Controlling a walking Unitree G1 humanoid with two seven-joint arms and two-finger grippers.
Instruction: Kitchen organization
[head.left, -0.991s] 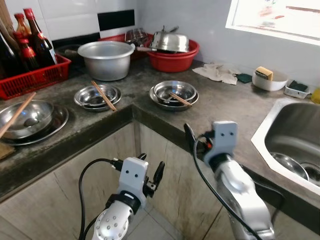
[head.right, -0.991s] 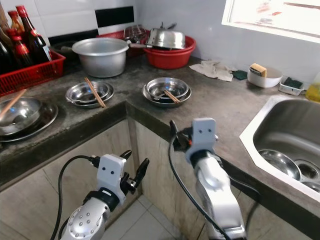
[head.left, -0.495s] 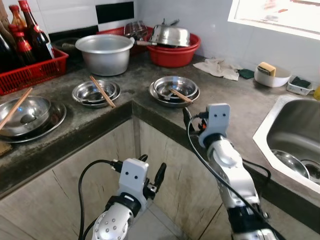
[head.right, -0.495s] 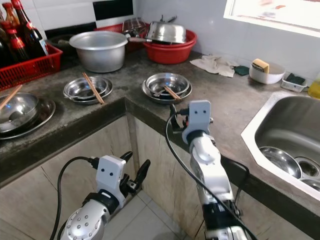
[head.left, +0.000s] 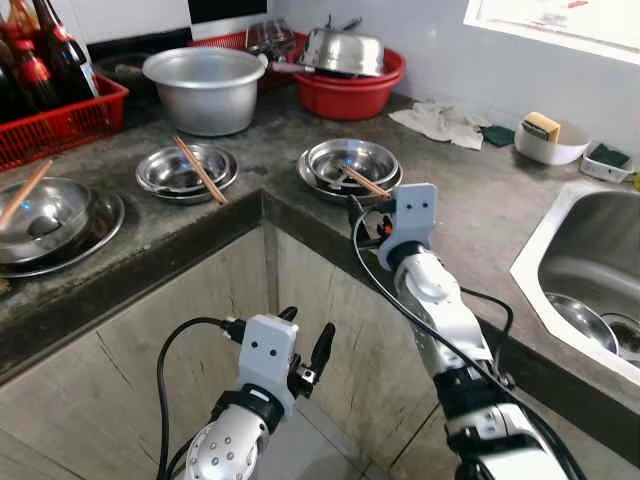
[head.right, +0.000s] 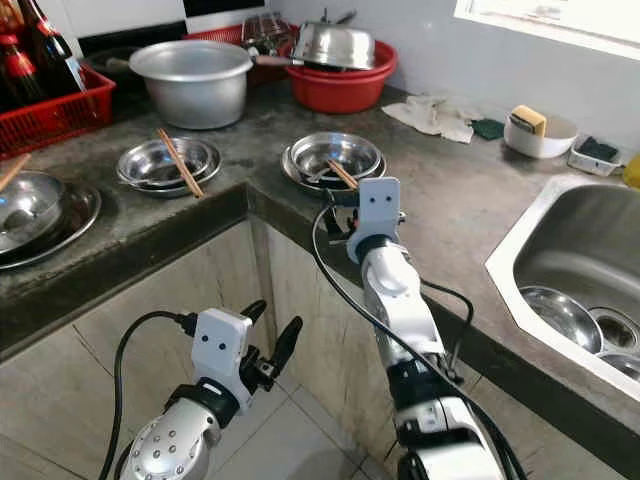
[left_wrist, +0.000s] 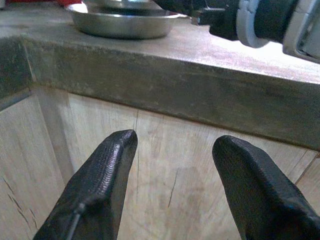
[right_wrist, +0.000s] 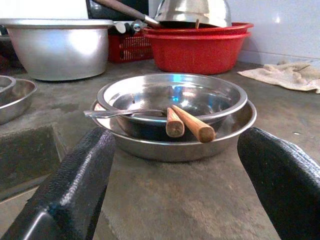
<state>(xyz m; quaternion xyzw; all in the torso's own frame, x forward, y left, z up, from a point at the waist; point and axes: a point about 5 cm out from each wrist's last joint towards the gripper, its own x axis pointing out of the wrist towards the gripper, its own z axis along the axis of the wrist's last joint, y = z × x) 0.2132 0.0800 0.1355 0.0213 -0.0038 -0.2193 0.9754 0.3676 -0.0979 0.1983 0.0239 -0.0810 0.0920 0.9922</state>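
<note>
A steel sink (head.left: 590, 262) is sunk into the counter at the right edge of the frame, with round steel dishes (head.left: 598, 322) lying in its basin. Above it, at the upper right, a window (head.left: 560, 22) lets in bright light over the grey wall (head.left: 470, 60). Along the bottom, pale wooden cabinet fronts (head.left: 120, 370) run under the counter edge, with tiled floor (head.right: 290, 440) below.
</note>
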